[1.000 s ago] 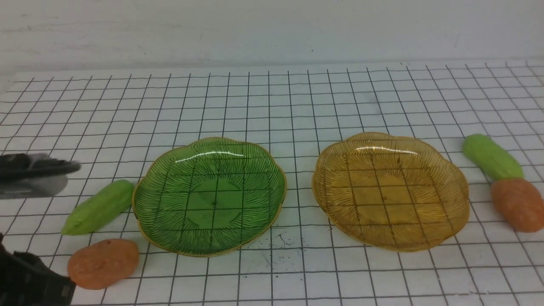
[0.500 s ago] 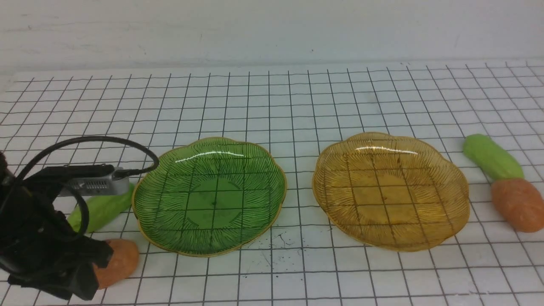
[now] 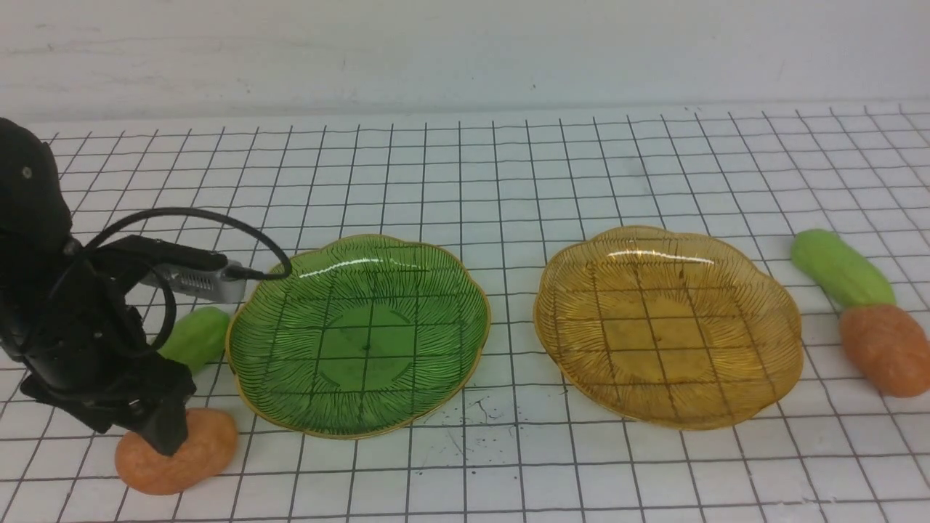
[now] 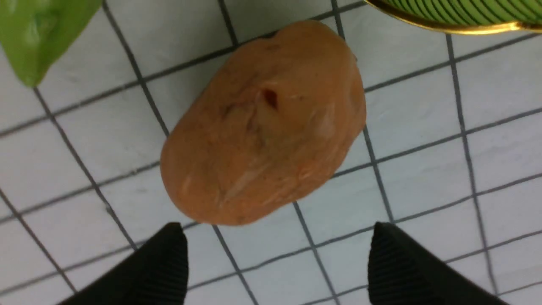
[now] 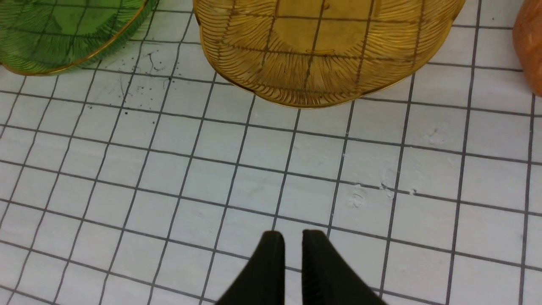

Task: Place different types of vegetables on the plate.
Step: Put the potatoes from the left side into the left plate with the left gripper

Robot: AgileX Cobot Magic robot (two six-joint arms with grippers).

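Shows the left gripper (image 4: 278, 227) spread wide and holding nothing, low over the left potato (image 3: 182, 454) on the table (image 3: 508, 181), with the left cucumber (image 3: 197, 336) just behind it, beside the green plate (image 3: 458, 290). Shows the right gripper (image 5: 292, 239) pinched almost together, holding nothing, above the table near the yellow plate (image 3: 770, 319). Has the right cucumber (image 3: 839, 267) and the right potato (image 3: 883, 350) touching end to end, just right of the yellow plate.

Glossy, ribbed, translucent green plate (image 3: 436, 290) and amber plate (image 3: 668, 327); matt, dimpled orange potato (image 4: 262, 127); smooth green cucumber (image 3: 196, 335); matt gridded worktop (image 3: 508, 167).
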